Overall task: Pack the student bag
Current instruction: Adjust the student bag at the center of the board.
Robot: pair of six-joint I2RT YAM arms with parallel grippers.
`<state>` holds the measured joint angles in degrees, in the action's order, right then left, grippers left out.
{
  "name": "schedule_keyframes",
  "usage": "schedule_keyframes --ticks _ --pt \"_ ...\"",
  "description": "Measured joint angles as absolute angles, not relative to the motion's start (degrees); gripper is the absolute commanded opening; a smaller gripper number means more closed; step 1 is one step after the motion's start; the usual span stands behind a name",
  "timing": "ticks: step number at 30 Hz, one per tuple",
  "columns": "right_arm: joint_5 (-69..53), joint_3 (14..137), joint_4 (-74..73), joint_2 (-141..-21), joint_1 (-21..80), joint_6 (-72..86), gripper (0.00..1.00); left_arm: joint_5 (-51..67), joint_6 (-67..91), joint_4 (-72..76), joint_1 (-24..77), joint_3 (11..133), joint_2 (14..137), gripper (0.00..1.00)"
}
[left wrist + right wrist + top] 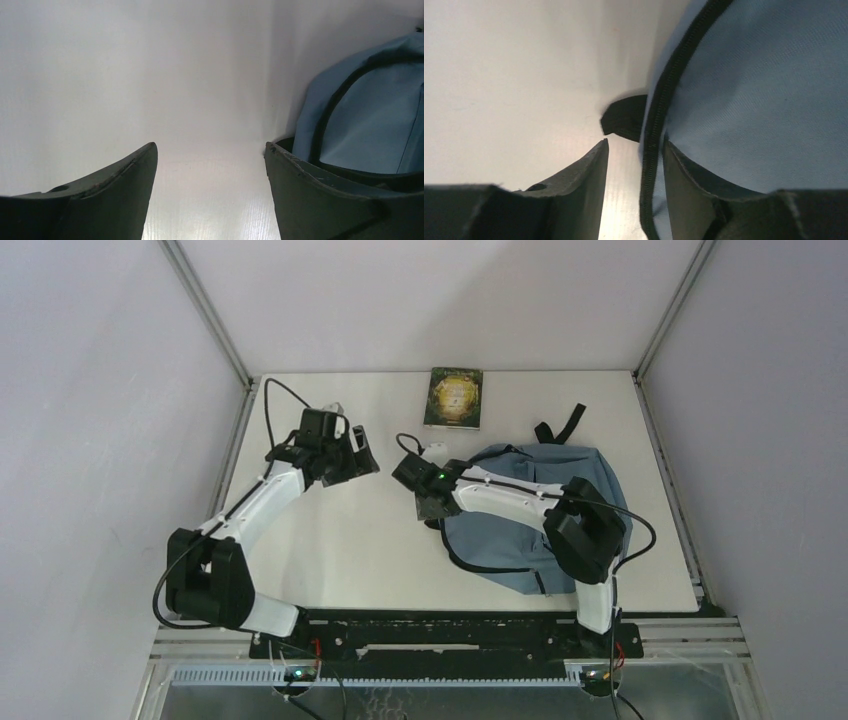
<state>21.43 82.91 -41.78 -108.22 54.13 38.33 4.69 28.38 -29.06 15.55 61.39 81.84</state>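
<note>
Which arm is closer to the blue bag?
Right. The right end effector straddles the student bag at its zip; the left end effector is apart, over the table.

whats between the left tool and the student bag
Mostly bare white table, then the right tool at the student bag's left zip edge, as the top external view shows.

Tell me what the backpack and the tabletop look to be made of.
The student bag: woven fabric, matte blue-grey; fine weave shows in the right wrist view. The table: smooth white board, faint grain lines, probably laminate.
</note>
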Motion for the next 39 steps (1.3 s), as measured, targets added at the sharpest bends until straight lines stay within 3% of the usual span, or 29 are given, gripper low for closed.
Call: schedule_keyframes --ticks 4,10,11,17,25,31,39 --pt "22.48 82.96 -43.62 -109.78 54.08 38.83 0.39 5.21 28.53 -28.67 15.44 61.41 82.37 0.82" --pt "23.86 82.59 -44.23 -109.62 53.67 39.72 0.02 6.59 28.75 -28.45 15.44 61.41 85.03 0.82" --pt "23.94 82.43 -44.21 -109.56 53.65 39.68 0.0 6.68 28.93 -28.45 15.44 61.41 85.41 0.82" --pt "24.36 80.34 -44.16 -106.54 53.32 39.99 0.0 6.63 29.98 -27.79 15.44 61.41 85.73 1.0" --pt "22.94 74.85 -44.47 -92.14 50.89 39.92 0.0 6.13 31.14 -23.29 16.27 64.03 88.62 1.0" --pt "21.28 70.46 -44.36 -86.08 47.03 40.03 0.0 6.04 30.89 -24.69 19.86 83.9 106.15 0.99" --pt "18.26 61.63 -44.36 -81.23 41.41 41.36 0.0 6.11 32.18 -30.17 21.47 115.46 128.73 0.88"
